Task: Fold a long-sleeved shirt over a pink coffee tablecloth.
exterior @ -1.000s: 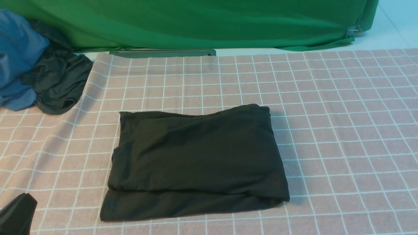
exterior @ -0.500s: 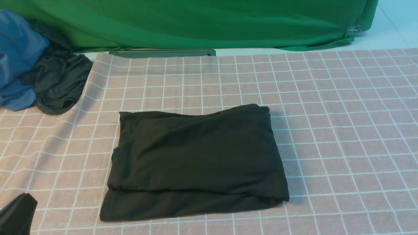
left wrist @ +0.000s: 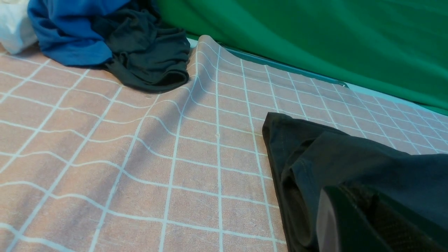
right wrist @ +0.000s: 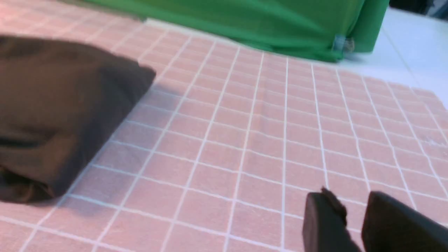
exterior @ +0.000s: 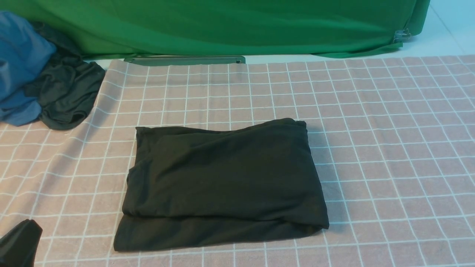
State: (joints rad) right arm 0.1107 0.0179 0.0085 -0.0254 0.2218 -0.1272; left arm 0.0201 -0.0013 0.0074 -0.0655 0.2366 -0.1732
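Black and folded into a rectangle, the long-sleeved shirt (exterior: 222, 183) lies mid-way across the pink checked tablecloth (exterior: 389, 148). Left gripper (left wrist: 364, 224), fingers pressed together, hovers above the tablecloth to the left of the shirt. Right gripper (right wrist: 353, 217), fingers slightly parted, hovers over bare cloth holding nothing.

The shirt (exterior: 222, 185) is plain black all over its folded top, with no print showing; in the blurred right wrist view it reads more as dark brown, probably only the lighting. The tablecloth (exterior: 389, 148) is dusty pink, crossed by thin white lines that form a grid of squares. Behind it hangs a bright green cloth (exterior: 230, 26), plain and unpatterned. At the far left lie a blue garment (exterior: 18, 66) and a dark grey garment (exterior: 65, 92), both plain. The left wrist view shows a scrap of white fabric (left wrist: 14, 28) beside the blue one. The gripper fingers (right wrist: 323, 220) are black.
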